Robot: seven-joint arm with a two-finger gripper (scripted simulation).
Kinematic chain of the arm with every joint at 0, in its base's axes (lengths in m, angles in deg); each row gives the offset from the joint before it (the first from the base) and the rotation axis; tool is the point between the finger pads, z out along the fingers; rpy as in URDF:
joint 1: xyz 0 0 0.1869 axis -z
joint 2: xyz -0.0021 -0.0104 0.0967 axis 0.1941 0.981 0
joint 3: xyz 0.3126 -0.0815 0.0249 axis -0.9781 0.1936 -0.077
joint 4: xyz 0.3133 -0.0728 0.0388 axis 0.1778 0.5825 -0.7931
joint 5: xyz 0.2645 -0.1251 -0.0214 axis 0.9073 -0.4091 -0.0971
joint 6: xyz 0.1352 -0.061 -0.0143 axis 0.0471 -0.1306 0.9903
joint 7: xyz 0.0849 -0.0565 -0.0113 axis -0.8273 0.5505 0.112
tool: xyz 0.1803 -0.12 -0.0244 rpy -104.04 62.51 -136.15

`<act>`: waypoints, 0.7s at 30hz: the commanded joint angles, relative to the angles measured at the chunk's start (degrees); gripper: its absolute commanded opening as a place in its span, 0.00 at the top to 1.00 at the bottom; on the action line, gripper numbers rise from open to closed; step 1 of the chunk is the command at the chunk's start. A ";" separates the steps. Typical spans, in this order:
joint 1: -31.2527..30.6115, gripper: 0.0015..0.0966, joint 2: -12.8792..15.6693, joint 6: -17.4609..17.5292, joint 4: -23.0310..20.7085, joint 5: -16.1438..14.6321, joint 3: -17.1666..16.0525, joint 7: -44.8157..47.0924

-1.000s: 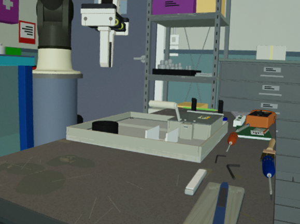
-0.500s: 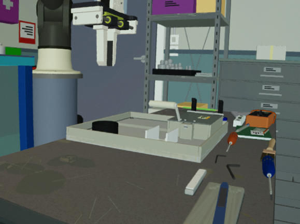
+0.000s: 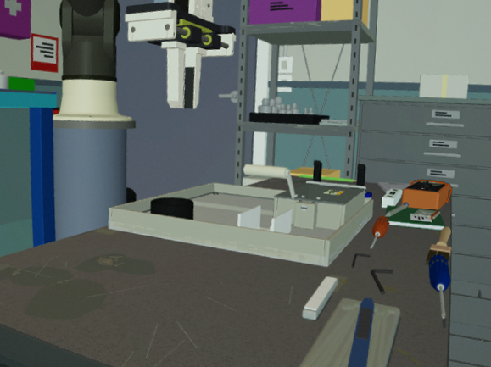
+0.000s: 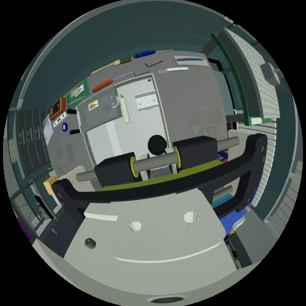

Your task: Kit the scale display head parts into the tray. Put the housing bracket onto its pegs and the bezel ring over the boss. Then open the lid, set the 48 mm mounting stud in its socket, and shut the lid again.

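A black round boss (image 3: 172, 207) (image 4: 156, 144) stands in the near-left corner of the grey tray (image 3: 243, 218) (image 4: 125, 114), straight below the gripper. The white bracket's two upright flanges (image 3: 264, 218) rise in the middle of the tray. A grey lid (image 3: 324, 192) (image 4: 98, 110) with a cream roller handle (image 3: 266, 172) (image 4: 124, 110) lies shut over the tray's far-right compartment. Two black studs (image 3: 317, 170) (image 3: 361, 173) stand behind the tray. The ring is not visible. My gripper (image 3: 181, 104) hangs high above the tray's left end, fingers set narrow and holding nothing.
The metal shelf rack (image 3: 305, 72) stands behind the tray, and the arm's pedestal (image 3: 89, 173) to its left. To the right lie screwdrivers (image 3: 438, 280) (image 3: 380, 229), hex keys (image 3: 379, 277), an orange meter (image 3: 426, 193), a white bar (image 3: 320, 297) and a blue pen on a pad (image 3: 360, 340).
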 commanded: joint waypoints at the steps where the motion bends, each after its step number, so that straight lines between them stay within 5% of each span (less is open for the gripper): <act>1: -1.28 0.71 0.31 -0.44 -1.04 0.25 -0.29 -0.54; 9: -9.05 0.71 3.12 -4.98 -8.95 1.85 -0.32 -3.61; 21: -9.71 0.71 4.83 -3.10 -8.74 0.61 0.78 -4.69</act>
